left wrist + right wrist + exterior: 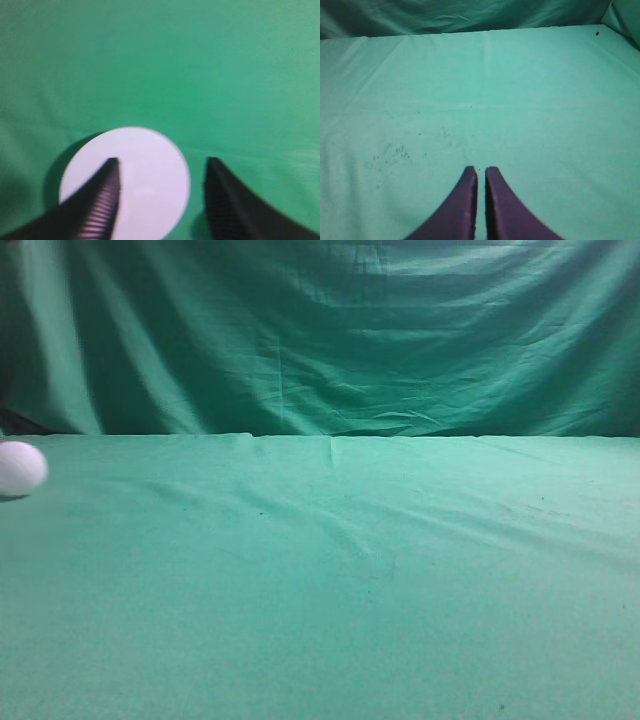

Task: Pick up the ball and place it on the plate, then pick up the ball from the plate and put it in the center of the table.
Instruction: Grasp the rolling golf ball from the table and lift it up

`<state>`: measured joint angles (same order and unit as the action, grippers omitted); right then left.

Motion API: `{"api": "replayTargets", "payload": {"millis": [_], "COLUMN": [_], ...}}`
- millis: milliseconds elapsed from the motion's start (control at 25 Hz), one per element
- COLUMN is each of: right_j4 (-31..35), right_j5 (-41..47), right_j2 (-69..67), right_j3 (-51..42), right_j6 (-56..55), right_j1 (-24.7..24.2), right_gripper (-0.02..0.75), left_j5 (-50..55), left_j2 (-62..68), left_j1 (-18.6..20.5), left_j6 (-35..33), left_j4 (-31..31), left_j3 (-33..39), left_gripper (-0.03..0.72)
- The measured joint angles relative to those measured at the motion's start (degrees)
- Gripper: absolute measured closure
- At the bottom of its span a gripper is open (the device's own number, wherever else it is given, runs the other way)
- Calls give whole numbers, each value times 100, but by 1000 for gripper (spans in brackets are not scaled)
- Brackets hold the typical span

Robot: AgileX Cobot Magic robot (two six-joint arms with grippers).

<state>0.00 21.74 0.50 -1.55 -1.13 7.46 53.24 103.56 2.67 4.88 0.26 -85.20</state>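
Ball (20, 468), white, sits on the green table (330, 580) at the far left edge of the exterior view, before the draped green backdrop (320, 330). No writing is legible anywhere. The left gripper (162, 172) hangs over the white ball (145, 175), fingers (105, 200) spread apart, nothing between them. The right gripper (481, 175) shows its fingers (462, 200) nearly together above bare cloth.
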Motion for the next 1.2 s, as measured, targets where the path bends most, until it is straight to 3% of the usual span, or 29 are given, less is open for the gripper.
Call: {"api": "replayTargets", "payload": {"millis": [160,280,440,760,1000,1200], "right_j4": [0,0,0,0,0,-47], "right_j5": [0,0,0,0,0,0], "right_j2": [0,0,0,0,0,0], "right_j3": [-10,-10,-10,-10,-10,-10], "right_j6": [0,0,0,0,0,27], "right_j1": [0,0,0,0,0,0], "right_gripper": [688,688,688,688,688,688], "left_j5": [95,120,120,-101,-978,-1687], "left_j2": [-235,-562,-1097,-2056,-3250,-4453], "left_j1": [0,-14,-252,-1122,-1554,-1631], "left_j6": [-830,-1313,-1571,-1682,-1703,-1746], "left_j4": [-1033,-1501,-1541,-1281,-1281,-1265], "left_j3": [-280,-303,-317,-61,1298,2612], "left_gripper": [568,688,688,688,688,688]}}
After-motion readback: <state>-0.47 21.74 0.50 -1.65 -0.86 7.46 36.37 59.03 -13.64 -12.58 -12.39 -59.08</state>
